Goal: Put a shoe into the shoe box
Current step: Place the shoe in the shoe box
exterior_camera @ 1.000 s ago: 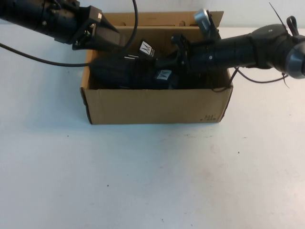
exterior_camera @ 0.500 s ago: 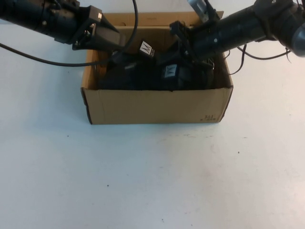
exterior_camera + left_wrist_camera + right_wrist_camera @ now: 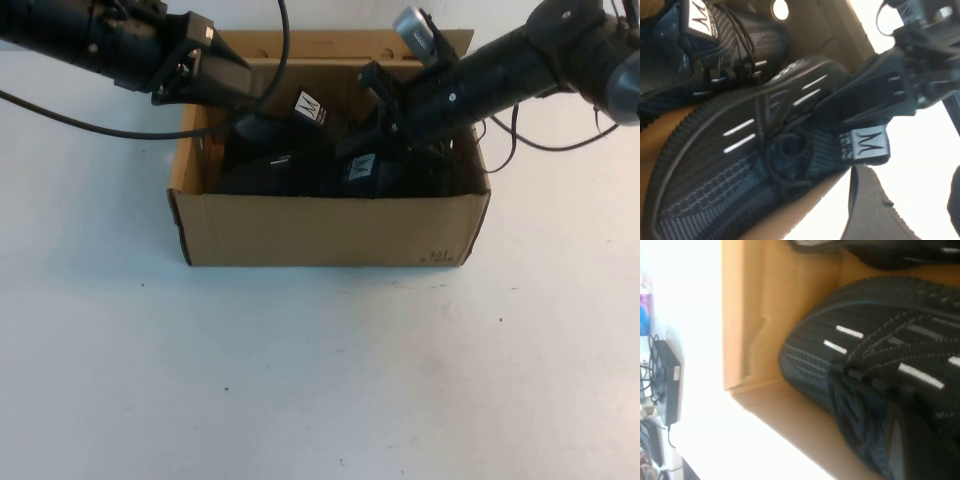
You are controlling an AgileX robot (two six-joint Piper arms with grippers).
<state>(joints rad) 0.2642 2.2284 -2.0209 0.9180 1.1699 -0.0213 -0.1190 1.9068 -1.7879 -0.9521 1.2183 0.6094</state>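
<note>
Cardboard walls of the shoe box hide much of what sits inside in the high view: only the upper parts of black footwear show above the front wall. Two shoes can be counted, each with a white tongue label. The shoe nearer the front wall lies inside the box, and a second shoe sits behind it toward the back wall.

The right gripper reaches down into the right part of the box over the front shoe; in the left wrist view its dark fingers press against that shoe's tongue area, but whether they clamp it cannot be told. The left gripper hovers at the box's back left corner, its tips visible against the cardboard behind, and it is partly open. One box stands on the white table.
</note>
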